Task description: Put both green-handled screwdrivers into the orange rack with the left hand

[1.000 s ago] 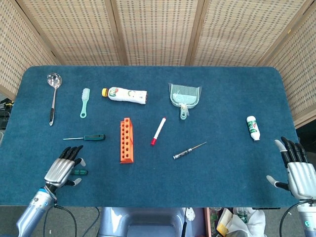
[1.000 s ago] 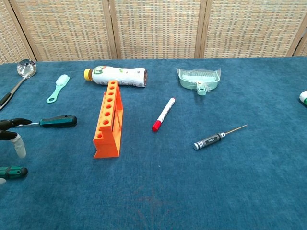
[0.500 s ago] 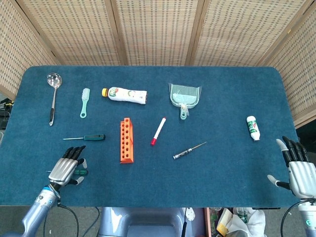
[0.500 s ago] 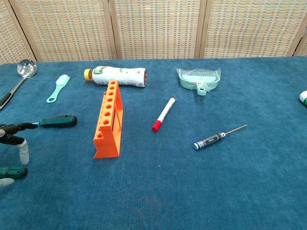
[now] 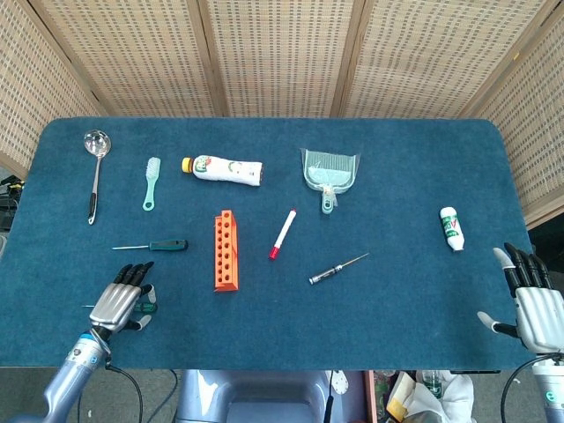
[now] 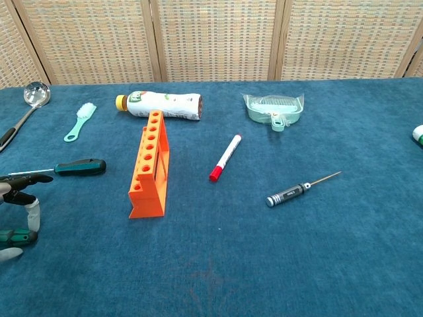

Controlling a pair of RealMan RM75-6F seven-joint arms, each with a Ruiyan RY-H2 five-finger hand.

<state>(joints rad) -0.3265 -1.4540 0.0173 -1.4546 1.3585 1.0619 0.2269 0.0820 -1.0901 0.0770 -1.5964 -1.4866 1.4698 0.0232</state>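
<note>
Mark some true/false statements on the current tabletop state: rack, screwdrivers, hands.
1. The orange rack already holds a screwdriver. False: its holes are empty.
2. One green-handled screwdriver lies left of the rack, untouched. True.
3. The left hand is over the second green-handled screwdriver. True.
4. The right hand holds the black-handled screwdriver. False: it holds nothing, at the table's right edge.
5. The red marker lies right of the rack. True.
</note>
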